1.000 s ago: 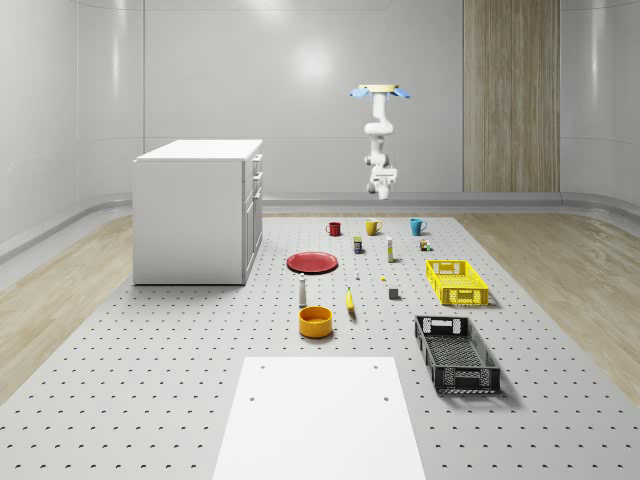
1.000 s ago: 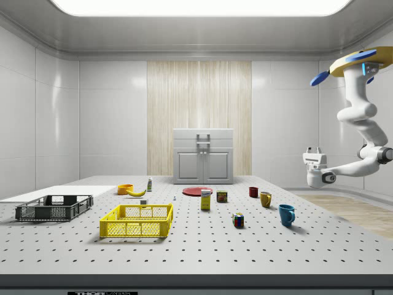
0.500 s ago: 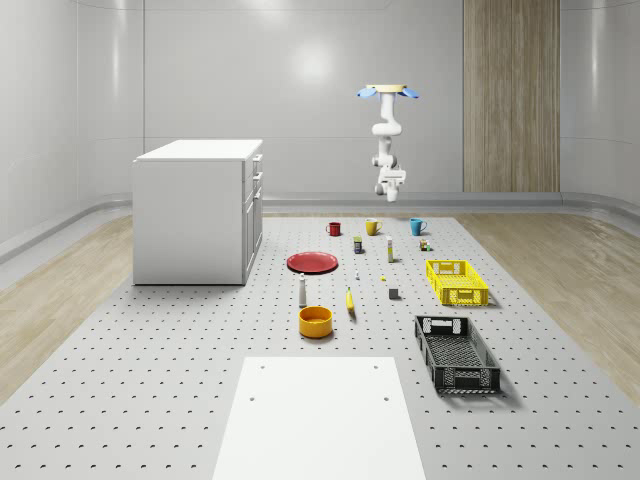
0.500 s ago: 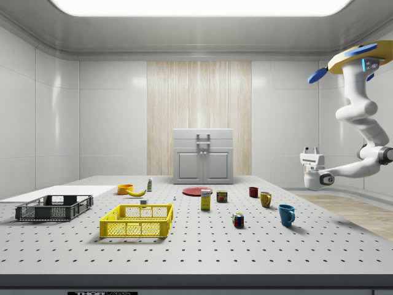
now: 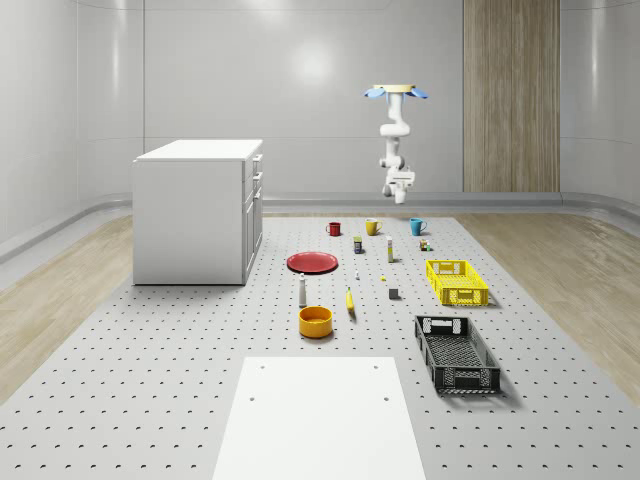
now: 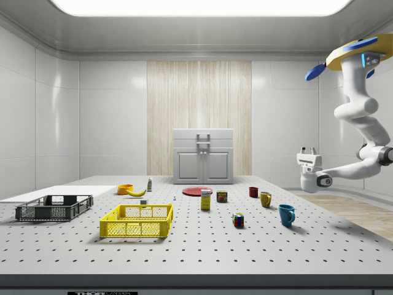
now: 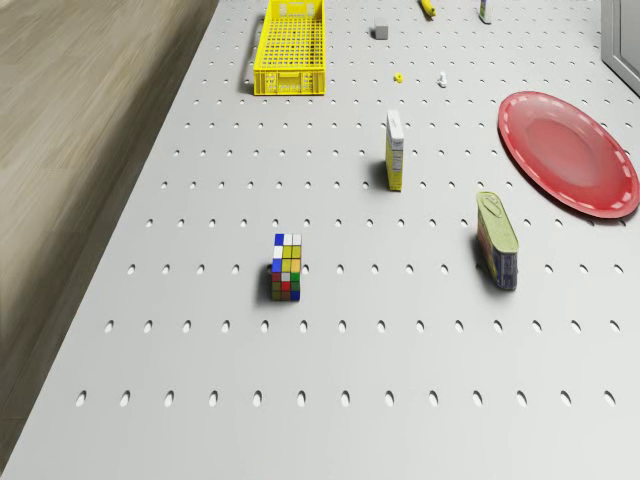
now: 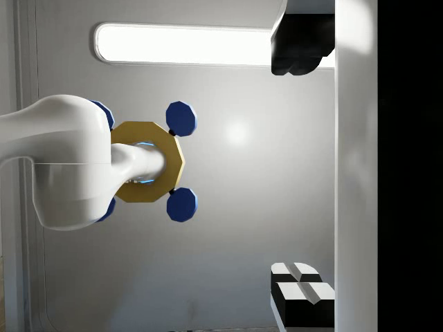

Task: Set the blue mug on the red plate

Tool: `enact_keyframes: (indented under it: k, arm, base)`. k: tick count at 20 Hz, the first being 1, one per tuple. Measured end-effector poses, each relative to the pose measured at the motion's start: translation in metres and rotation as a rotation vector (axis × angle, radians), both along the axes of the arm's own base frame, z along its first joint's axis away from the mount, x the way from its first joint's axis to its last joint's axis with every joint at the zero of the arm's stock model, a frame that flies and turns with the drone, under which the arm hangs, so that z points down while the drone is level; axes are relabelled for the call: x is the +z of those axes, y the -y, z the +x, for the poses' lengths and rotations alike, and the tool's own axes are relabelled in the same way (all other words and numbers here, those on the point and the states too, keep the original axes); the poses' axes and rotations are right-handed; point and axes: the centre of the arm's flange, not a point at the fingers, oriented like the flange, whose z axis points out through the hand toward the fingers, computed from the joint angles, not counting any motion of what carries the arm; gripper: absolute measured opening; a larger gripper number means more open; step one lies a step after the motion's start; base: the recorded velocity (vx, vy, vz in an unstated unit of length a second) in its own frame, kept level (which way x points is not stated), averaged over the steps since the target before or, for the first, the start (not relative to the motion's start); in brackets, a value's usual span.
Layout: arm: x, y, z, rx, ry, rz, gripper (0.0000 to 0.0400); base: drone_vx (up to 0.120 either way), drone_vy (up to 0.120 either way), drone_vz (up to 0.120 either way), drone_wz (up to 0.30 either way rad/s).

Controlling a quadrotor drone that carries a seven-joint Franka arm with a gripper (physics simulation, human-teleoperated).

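Grey perforated bench (image 5: pixel 150 380), contents listed from the whole-scene view's left. White two-door cabinet (image 5: pixel 198 210), standing on the bench's left part. Flat round red plate (image 5: pixel 313 262), just right of the cabinet, nothing on it. Orange round bowl (image 5: pixel 315 321), nearer the camera than the plate. Small red mug (image 5: pixel 334 228), in the far row. Yellow banana (image 5: pixel 350 300), beside the bowl. Yellow mug (image 5: pixel 372 227), far row. Quadrotor drone with yellow body and blue rotors (image 5: pixel 397 92), hovering high over the bench's far edge, behind the yellow and blue mugs. White jointed arm hanging from it, ending in the hand (image 5: pixel 400 193), held in the air well above the mugs; in the wrist view the two fingers (image 8: pixel 301 52) stand spread wide apart with nothing between them. Blue mug (image 5: pixel 417 226), upright on the bench at the far row's right end, well apart from the red plate. Yellow mesh crate (image 5: pixel 456 282). Black mesh crate (image 5: pixel 456 352), nearest the camera.
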Motion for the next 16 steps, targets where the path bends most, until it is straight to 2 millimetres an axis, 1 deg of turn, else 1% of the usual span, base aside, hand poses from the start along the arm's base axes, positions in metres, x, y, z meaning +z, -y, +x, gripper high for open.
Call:
enact_keyframes:
  k: [2, 6, 10, 13, 16]
  arm:
    - [0.000, -0.001, 0.000, 0.000, 0.002, -0.014, 0.0400]
    - [0.000, -0.006, 0.000, -0.002, 0.005, -0.059, 0.0400]
    - [-0.002, -0.015, -0.001, -0.004, 0.007, -0.149, 0.0400]
    - [-0.005, -0.026, -0.001, -0.007, 0.009, -0.268, 0.0400]
    - [-0.012, -0.044, -0.001, -0.012, 0.011, -0.461, 0.0400]
  base:
    - [0.120, 0.120, 0.000, 0.000]
    - [0.120, 0.000, 0.000, 0.000]
    - [0.120, 0.000, 0.000, 0.000]
    - [0.120, 0.000, 0.000, 0.000]
    - [0.120, 0.000, 0.000, 0.000]
